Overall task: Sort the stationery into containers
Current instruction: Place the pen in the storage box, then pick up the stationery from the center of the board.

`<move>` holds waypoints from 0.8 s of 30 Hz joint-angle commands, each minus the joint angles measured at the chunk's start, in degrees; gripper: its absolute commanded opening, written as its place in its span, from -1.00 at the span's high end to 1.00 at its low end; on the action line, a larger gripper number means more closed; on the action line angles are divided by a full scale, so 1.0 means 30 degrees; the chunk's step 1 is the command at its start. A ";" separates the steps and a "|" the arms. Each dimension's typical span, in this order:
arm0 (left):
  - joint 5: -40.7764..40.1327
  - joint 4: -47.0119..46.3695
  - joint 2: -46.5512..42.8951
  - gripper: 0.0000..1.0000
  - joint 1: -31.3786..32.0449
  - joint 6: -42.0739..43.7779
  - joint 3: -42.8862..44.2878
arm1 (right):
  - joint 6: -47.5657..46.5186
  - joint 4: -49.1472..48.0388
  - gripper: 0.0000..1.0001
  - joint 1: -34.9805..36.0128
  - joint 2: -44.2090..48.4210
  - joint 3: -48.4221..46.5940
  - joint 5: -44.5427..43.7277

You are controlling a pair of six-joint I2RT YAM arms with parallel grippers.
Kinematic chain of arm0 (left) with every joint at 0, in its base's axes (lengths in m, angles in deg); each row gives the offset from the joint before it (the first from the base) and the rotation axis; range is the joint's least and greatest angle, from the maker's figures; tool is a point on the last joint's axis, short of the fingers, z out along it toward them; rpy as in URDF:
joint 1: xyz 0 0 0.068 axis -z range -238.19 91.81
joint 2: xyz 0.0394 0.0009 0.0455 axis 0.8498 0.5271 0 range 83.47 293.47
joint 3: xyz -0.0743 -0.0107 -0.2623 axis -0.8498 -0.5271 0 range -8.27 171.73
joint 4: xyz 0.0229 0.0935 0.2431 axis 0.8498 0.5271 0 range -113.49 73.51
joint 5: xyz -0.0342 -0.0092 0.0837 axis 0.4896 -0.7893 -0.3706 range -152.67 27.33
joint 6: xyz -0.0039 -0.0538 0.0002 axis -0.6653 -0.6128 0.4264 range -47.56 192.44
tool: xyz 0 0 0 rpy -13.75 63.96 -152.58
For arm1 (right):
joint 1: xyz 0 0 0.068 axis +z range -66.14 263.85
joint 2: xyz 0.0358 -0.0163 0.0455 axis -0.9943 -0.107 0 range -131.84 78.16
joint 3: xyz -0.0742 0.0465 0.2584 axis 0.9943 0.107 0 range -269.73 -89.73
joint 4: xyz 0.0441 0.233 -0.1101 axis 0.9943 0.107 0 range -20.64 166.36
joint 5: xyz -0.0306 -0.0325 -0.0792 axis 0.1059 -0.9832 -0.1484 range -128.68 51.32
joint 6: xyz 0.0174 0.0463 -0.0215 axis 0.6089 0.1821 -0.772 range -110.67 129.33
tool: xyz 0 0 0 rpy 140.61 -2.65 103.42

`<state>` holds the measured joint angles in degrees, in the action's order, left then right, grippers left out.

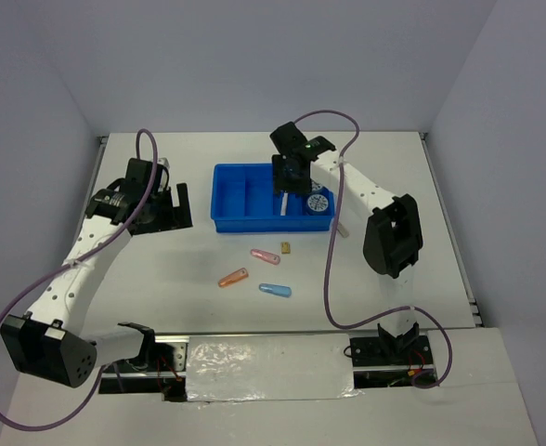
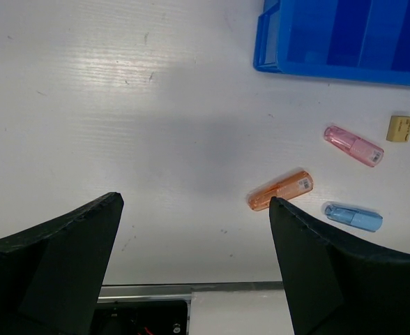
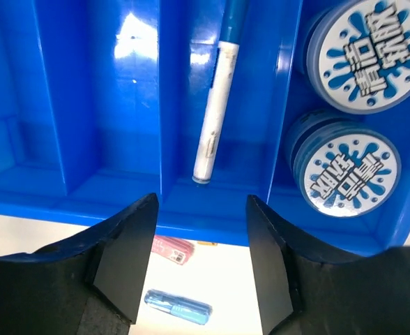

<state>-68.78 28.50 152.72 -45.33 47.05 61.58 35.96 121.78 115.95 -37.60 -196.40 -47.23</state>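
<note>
Hanging above the blue tray, the right gripper has its fingers spread and holds nothing. The white pen lies directly under it in one compartment, and the two round discs are in the next compartment, on its right side. The left gripper is also spread and empty. The orange capsule, pink capsule and blue capsule lie on the table near its right finger. They look light, stiff and smooth, so they may roll. I would pinch one across its middle.

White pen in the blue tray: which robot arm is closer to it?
Right. The right fingers hang just above the pen in the tray; the left fingers sit far off, left of the tray.
</note>
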 commanded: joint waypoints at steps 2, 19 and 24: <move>0.0132 -0.0805 -0.0760 -0.99 -0.0098 0.0493 -0.0254 | -0.0381 0.0338 -0.24 -0.0123 0.1434 -0.1065 -0.0691; 0.0014 -0.0279 -0.0292 -0.99 -0.0098 0.0728 0.0419 | 0.1846 -0.8275 0.09 0.4066 0.6165 1.2826 -0.2157; 0.0366 -0.0307 -0.0058 -0.99 -0.0098 0.0874 0.0683 | 0.1875 -0.8567 0.04 0.4067 0.4401 1.2413 -0.2012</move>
<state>-69.13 28.76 152.17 -45.33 48.40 60.96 41.03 101.21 128.02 -22.85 -156.97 -52.26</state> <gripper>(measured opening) 0.993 0.473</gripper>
